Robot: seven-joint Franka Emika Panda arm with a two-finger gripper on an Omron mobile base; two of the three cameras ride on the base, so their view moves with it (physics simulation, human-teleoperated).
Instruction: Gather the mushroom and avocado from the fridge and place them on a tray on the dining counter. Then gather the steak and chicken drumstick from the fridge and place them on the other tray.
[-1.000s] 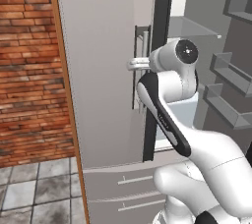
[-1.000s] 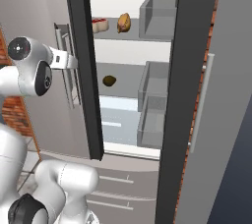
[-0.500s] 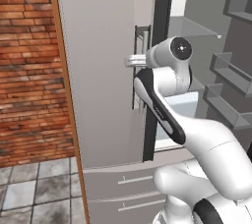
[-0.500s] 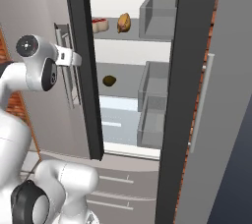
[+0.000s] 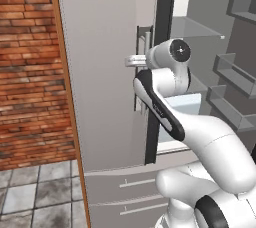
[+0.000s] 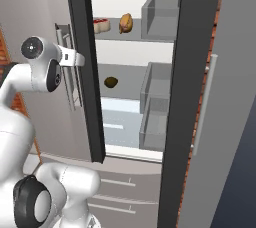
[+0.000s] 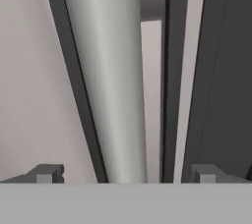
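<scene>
End effector (image 7: 125, 174) wide open, nothing held; fingertips (image 7: 47, 173) stand either side of the steel handle (image 7: 110, 75) of the fridge's left door (image 5: 100, 72), not clamped on it. In the left base view the hand sits right at that handle, level w/ the arm's upper joint.

Fridge (image 6: 150, 72) right door swung open; left door looks closed or nearly so, hard to tell exactly. Inside, right base view: steak (image 6: 100, 23) and chicken drumstick (image 6: 126, 22) side by side on upper shelf, avocado (image 6: 111, 82) alone on shelf below. Mushroom not made out. No trays or dining counter in frame.

Risks, as I judge:
- Closing off-centre → one pad slips off rounded bar, grip fails on pull.
- Pulling straight instead of along door's arc → handle wrenches out of the fingers or arm binds.
- Elbow close to door face & dark centre strip (image 6: 85, 62); swing may knock it.
- Door left half-shut → reach to avocado blocked by door edge.
- Food items small, roundish; avocado could roll if shelf nudged.
</scene>
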